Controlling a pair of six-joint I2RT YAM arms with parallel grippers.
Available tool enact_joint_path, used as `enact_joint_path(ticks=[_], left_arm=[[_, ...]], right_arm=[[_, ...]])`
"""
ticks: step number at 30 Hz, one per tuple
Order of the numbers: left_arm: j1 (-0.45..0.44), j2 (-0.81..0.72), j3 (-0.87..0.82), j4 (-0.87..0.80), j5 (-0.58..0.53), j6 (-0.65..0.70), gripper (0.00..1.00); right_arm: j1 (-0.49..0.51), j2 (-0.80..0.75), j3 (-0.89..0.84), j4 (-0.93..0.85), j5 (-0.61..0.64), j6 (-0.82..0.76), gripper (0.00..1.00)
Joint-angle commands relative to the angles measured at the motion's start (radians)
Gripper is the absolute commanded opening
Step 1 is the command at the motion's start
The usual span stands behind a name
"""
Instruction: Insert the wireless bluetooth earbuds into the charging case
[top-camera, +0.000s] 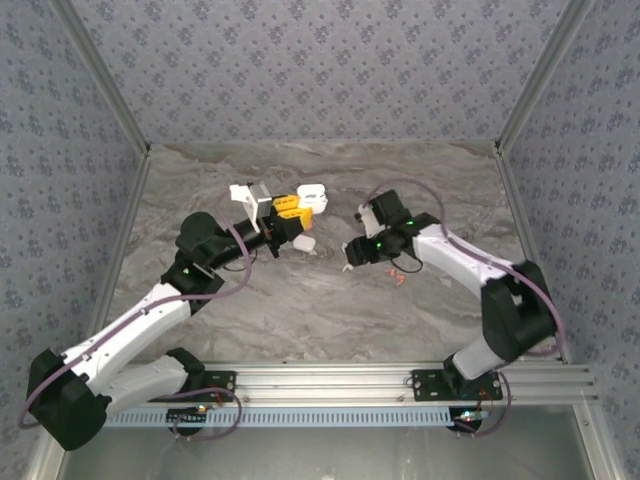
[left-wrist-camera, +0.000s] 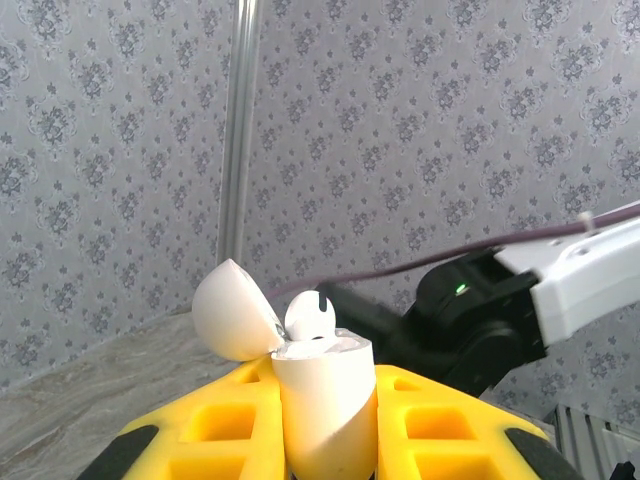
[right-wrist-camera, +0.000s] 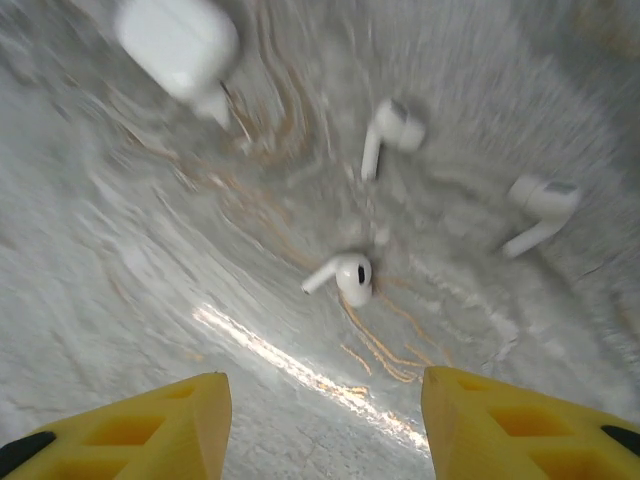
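Wireless bluetooth earbuds and their charging case, three views.

Top external view. A grey marble-veined desk (top-camera: 300, 320) is enclosed at the back and both sides by blue-grey floral-patterned walls (top-camera: 320, 60); a ribbed aluminium rail (top-camera: 330, 378) carrying both arm bases runs along its near edge. Red-orange stemmed plastic earbuds (top-camera: 397, 276) lie on the desk just to the right of the right end effector (top-camera: 352, 252). The yellow-fingered left end effector (top-camera: 292, 210) sits left of centre in the far half; a small white rounded case (top-camera: 303, 243) lies just near of it. A gap of bare desk separates the two end effectors, and wide bare desk lies between them and the rail.

Left wrist view. The left end effector is pressed together on a glossy white plastic charging case (left-wrist-camera: 325, 400), held upright between yellow fingers (left-wrist-camera: 175, 425), its hinged lid (left-wrist-camera: 232, 310) swung open to the left. One seated white earbud (left-wrist-camera: 312, 320) stands in the case mouth, head up. Behind are a metal corner post (left-wrist-camera: 240, 130), the patterned wall and the black-and-white right arm (left-wrist-camera: 500, 300).

Right wrist view (motion-blurred). The right end effector is spread, its yellow fingertips (right-wrist-camera: 190, 400) well apart with bare desk showing between them. Three white stemmed earbuds lie apart on the desk beyond: the nearest white earbud (right-wrist-camera: 345, 278), the farther white earbud (right-wrist-camera: 390, 128) and the rightmost white earbud (right-wrist-camera: 540, 205). The small white rounded case (right-wrist-camera: 180, 40) sits at upper left.
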Motion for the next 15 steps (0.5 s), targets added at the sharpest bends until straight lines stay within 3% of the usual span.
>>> enact_joint_path(ticks=[1,15], left_arm=[[-0.006,-0.016,0.020,0.055,0.016,0.011,0.00],[-0.008,-0.017,0.020,0.020,0.019,0.012,0.00]], right_arm=[[0.031,0.084,0.061,-0.038,0.049,-0.004,0.55],[0.030,0.246,0.098,0.052,0.026,-0.009,0.41]])
